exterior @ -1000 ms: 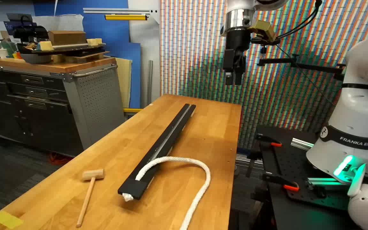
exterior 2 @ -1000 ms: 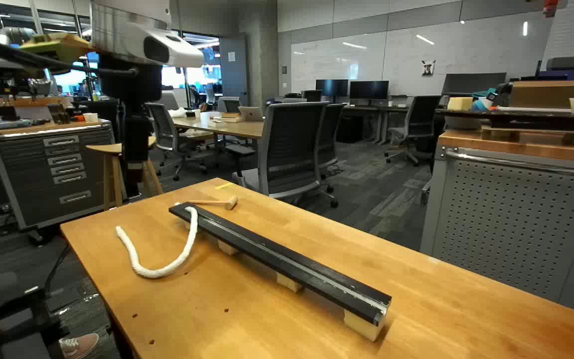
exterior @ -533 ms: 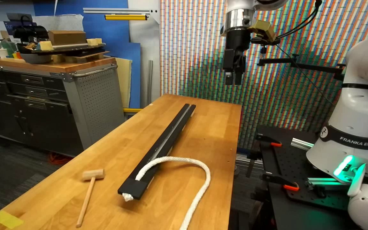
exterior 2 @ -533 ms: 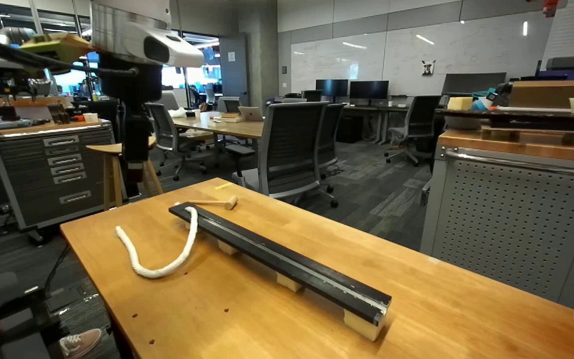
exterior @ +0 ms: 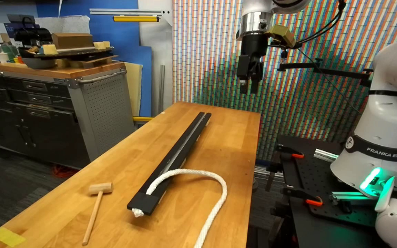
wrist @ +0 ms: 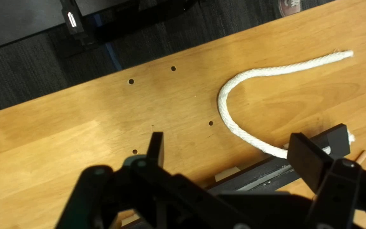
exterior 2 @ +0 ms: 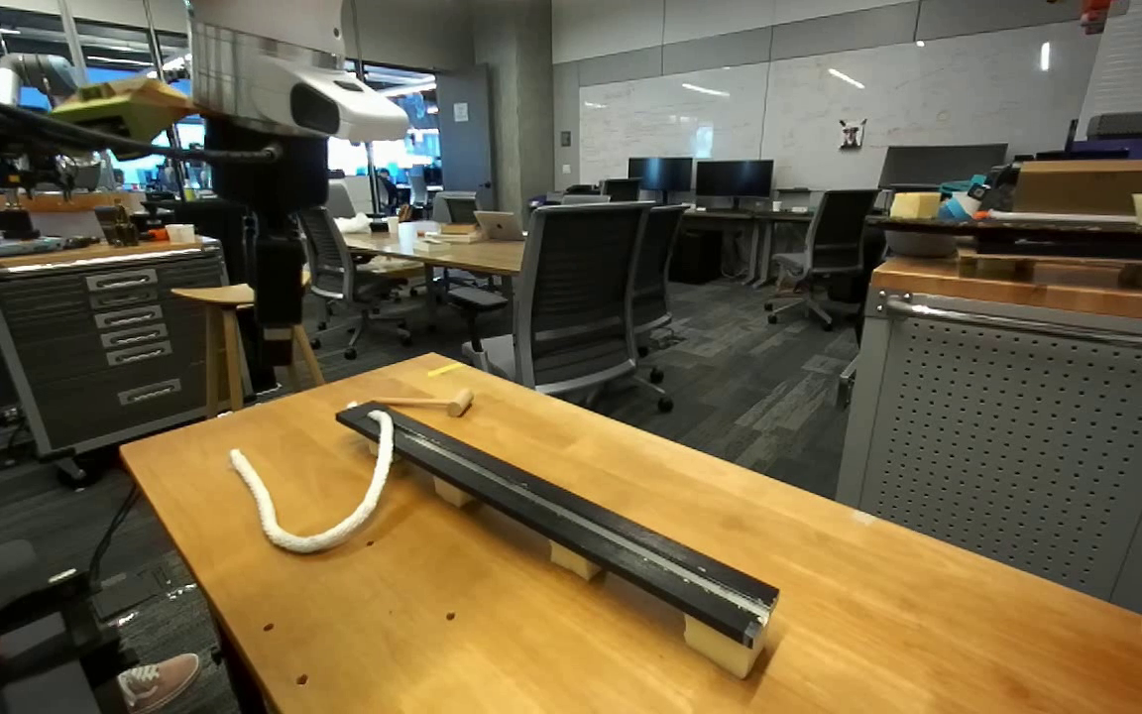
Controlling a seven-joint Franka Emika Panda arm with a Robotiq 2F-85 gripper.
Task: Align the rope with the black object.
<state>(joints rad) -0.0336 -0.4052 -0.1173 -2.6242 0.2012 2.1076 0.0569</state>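
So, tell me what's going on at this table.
A robot arm is here to line up a white rope with a black bar, but its gripper hangs open above the table, holding nothing. One end of the rope sits at an end of the bar; the rest bows away across the tabletop, not yet aligned. A wooden mallet lies nearby.

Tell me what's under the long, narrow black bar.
Pale, wood-coloured blocks, visible along one side, prop the long, narrow black bar above the brown wooden table. The bar hides their tops and whatever lies deeper beneath.
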